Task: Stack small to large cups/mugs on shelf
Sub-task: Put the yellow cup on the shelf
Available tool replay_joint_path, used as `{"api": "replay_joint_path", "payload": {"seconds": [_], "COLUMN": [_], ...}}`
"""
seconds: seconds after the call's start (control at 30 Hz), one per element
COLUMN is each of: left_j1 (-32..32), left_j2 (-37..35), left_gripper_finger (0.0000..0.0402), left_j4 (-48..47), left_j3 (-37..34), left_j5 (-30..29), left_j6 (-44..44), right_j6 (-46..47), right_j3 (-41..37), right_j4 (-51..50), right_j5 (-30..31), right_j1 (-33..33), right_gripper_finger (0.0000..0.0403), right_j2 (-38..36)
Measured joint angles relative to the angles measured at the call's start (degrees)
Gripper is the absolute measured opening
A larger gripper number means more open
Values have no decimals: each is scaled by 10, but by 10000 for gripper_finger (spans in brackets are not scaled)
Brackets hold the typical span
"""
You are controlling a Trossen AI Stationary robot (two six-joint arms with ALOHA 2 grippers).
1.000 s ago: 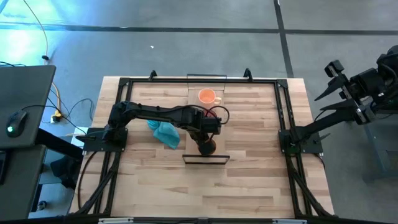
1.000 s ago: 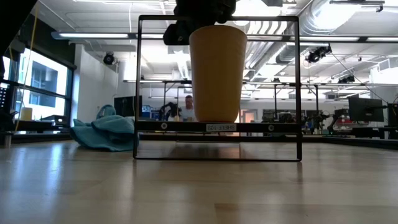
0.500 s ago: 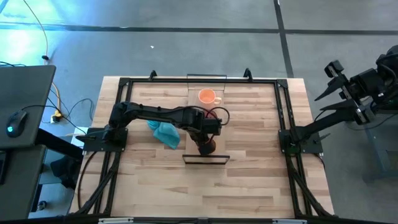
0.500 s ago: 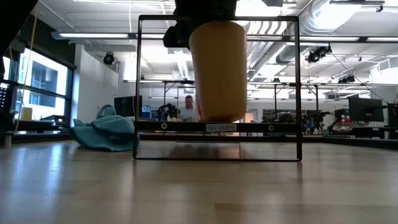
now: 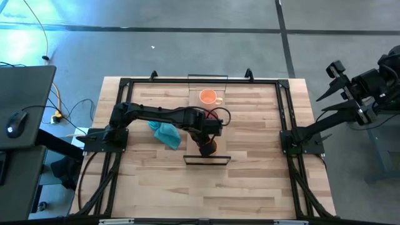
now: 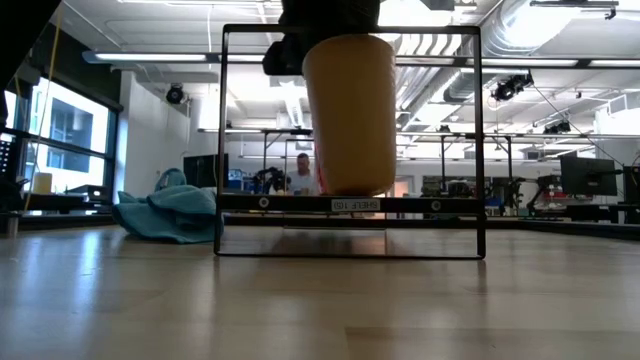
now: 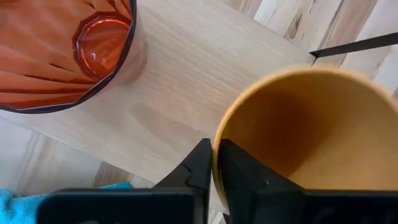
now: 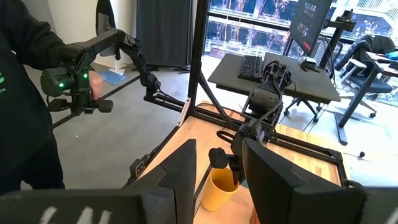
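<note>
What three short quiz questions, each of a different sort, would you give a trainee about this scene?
1. True or false: the left gripper grips the amber cup by its rim, one finger inside and one outside.
2. Which thing lies on the table beside the left arm? A. a teal cloth B. a sponge C. a spoon
3. Short answer: is the right gripper over the table or off to its side?

Key: 1 true; 2 A; 3 off to its side.
</note>
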Motion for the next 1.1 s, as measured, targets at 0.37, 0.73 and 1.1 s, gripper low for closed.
{"api": "replay_joint_path", "payload": {"seconds": [0.37, 0.73, 1.1], "left_j1": [0, 1, 9], "left_j2": [-3, 0, 0], "left_gripper_finger": [5, 11, 12], "left_j4": [2, -3, -24], "left_j3": [1, 22, 46], "left_j5": [0, -6, -6], "left_j6": [6, 26, 31], "right_j6": [-4, -5, -3], "right_j3": [0, 0, 0], "right_j4": [0, -1, -2], "right_j5": [0, 0, 0], "right_j1": [0, 0, 0], "right_gripper_finger": [124, 124, 124], "right_j2": [0, 0, 0]}}
